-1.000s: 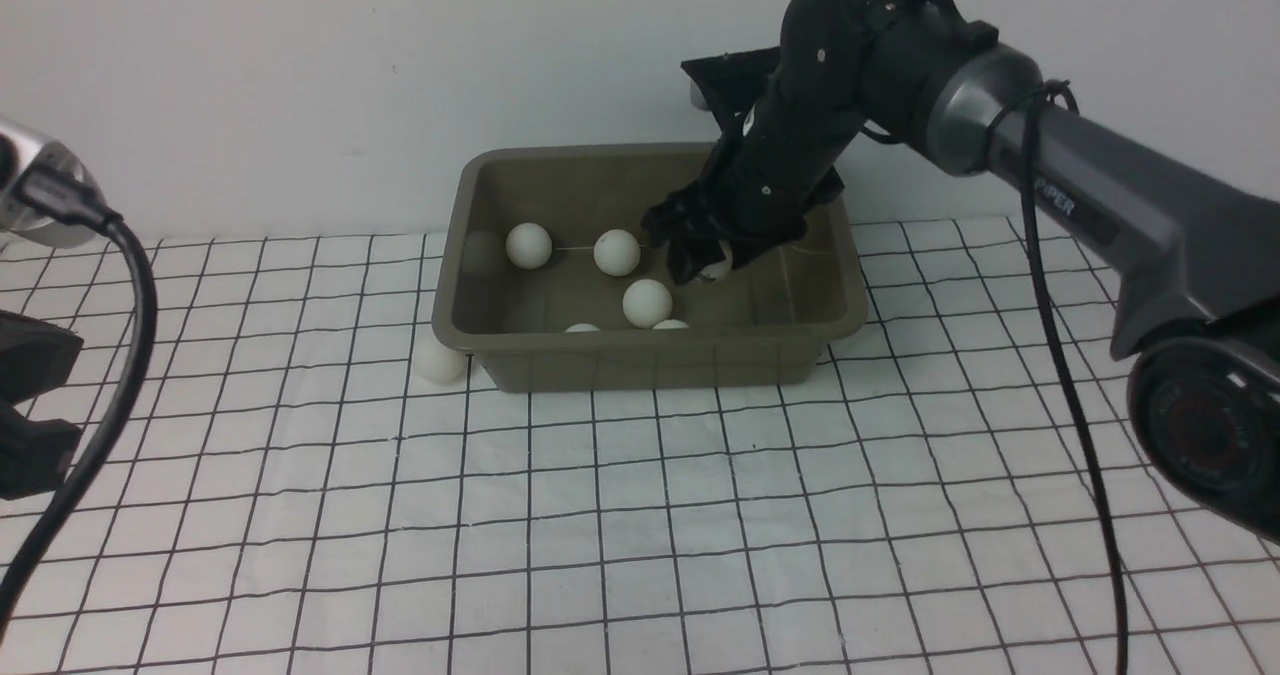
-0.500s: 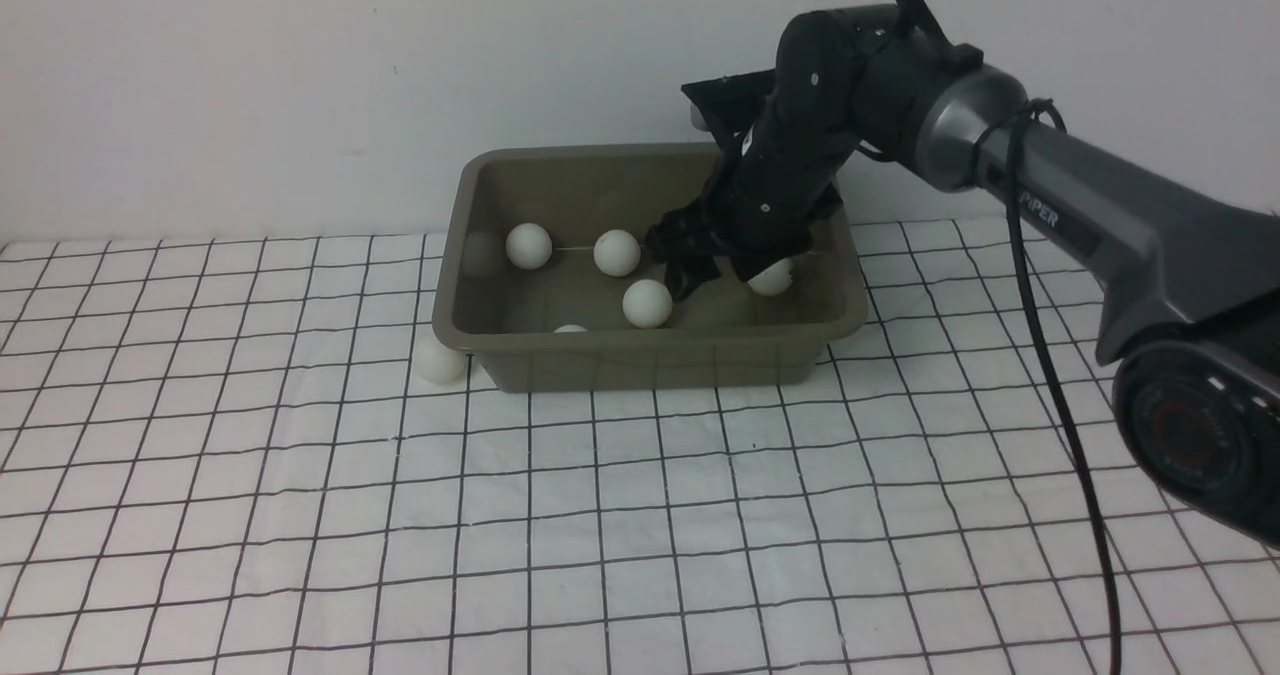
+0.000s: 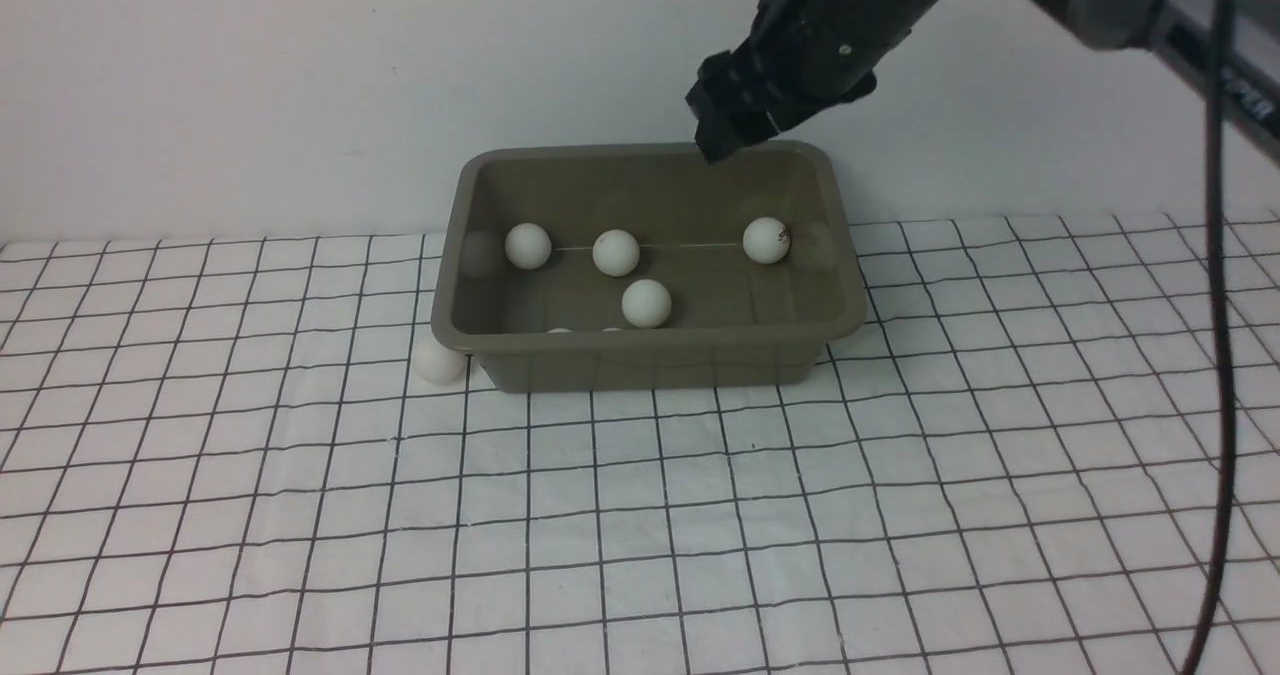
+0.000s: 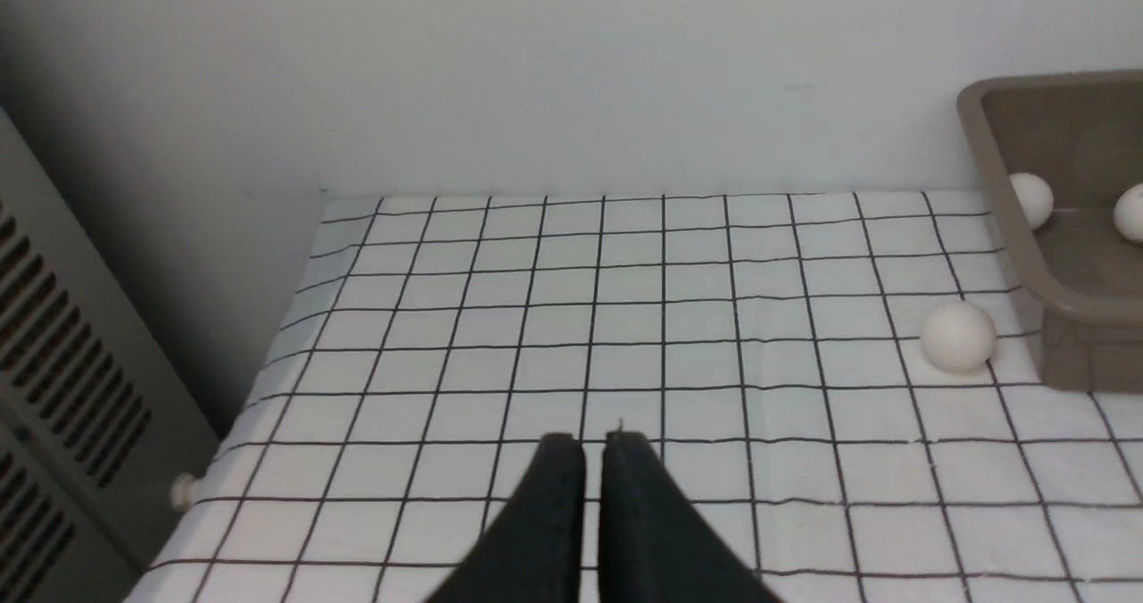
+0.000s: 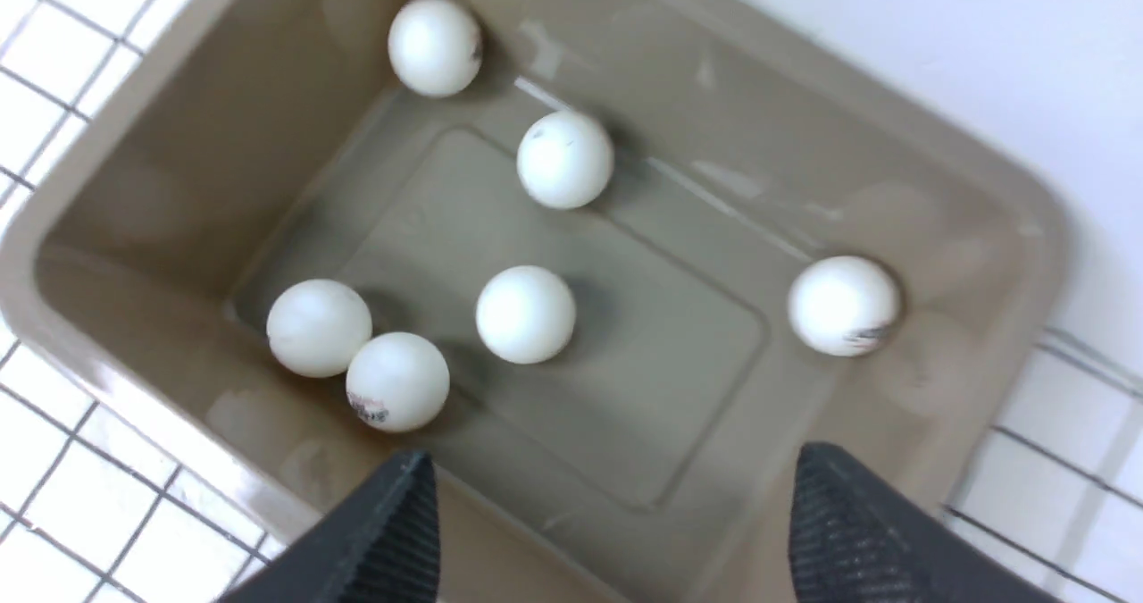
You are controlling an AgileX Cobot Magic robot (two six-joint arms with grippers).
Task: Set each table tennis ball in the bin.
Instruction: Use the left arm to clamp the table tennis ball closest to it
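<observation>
- Though nearly finished, short by one: six table tennis balls point(image 5: 525, 314) inside the bin point(image 3: 650, 353), seventh ball point(image 3: 438, 360) on the surface point(image 3: 700, 515) beside it.
- Right end effector point(image 3: 733, 135) spread wide, empty; left end effector point(image 4: 594, 460) closed, empty.

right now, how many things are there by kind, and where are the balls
bin: 1
table tennis balls inside it: 6
table tennis ball outside, at its near left corner: 1
total: 8 things, 7 of them balls
</observation>
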